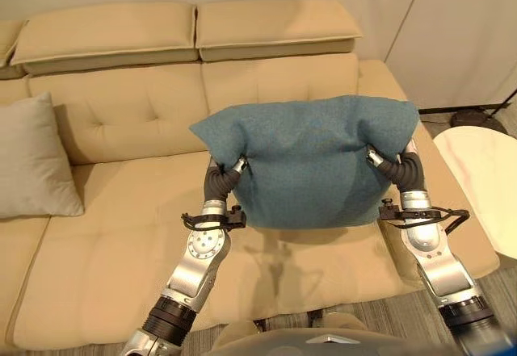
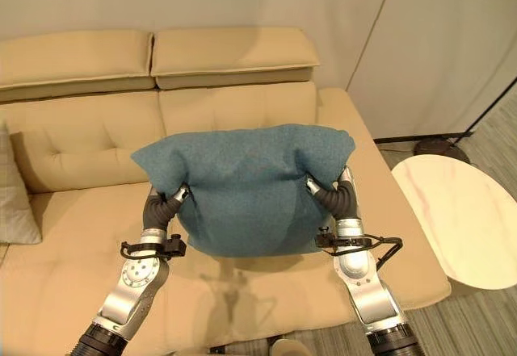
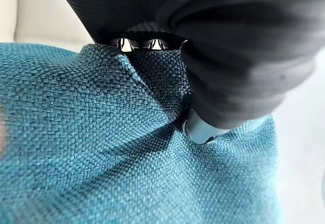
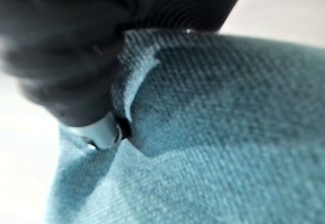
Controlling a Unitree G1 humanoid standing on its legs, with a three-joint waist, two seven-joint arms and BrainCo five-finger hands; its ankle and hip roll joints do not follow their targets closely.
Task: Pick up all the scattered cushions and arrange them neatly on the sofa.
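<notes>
Holding the teal cushion [image 1: 311, 162] up between both hands, I carry it in the air above the seat of the beige sofa [image 1: 121, 114], its lower edge clear of the upholstery. My left hand [image 1: 230, 170] pinches the cushion's left side and my right hand [image 1: 380, 161] pinches its right side; in each wrist view the fabric is bunched into a fold where my fingers and thumb curl into it, so both hands are closed on the cloth. Gripping at opposite sides keeps the cushion spread flat and level, which in my judgement suits setting it down squarely against the backrest and not dropping it in a heap. A grey cushion [image 1: 32, 158] already leans upright against the backrest at the sofa's left end, well apart from the one I hold, leaving the middle and right seats free. A pale oval table [image 2: 460, 219] stands just beside the sofa's right arm. The placing step is not yet done: the cushion hangs between seat and backrest.
</notes>
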